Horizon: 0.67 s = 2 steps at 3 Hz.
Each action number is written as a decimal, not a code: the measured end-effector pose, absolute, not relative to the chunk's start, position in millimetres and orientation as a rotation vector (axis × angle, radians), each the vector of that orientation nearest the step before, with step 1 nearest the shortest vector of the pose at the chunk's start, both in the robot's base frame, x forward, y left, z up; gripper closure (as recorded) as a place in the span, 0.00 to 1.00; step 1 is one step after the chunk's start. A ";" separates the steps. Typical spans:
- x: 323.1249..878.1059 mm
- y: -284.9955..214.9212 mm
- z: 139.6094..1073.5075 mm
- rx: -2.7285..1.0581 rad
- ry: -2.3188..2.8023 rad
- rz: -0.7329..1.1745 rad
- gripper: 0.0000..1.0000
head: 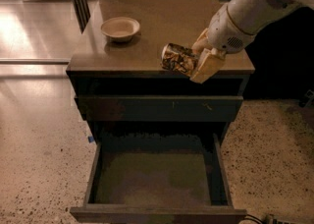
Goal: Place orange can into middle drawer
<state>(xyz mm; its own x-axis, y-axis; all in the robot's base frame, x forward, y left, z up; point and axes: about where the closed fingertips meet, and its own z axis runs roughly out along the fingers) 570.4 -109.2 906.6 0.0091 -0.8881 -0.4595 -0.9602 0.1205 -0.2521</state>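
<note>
Orange can in claw over tabletop edge, beige bowl well apart

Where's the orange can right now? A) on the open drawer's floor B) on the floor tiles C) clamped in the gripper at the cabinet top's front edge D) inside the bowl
C: the gripper is shut on the orange can, held sideways at the front edge of the cabinet top, above the open middle drawer.
</note>
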 end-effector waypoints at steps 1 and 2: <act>547.4 -103.1 896.3 -1.761 1.890 0.187 1.00; 520.2 -92.6 862.4 -1.740 1.894 0.193 1.00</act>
<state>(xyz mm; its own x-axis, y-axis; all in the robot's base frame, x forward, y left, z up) 520.2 -92.6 862.4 -0.0057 -0.8743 -0.4853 -0.9544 0.1496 -0.2583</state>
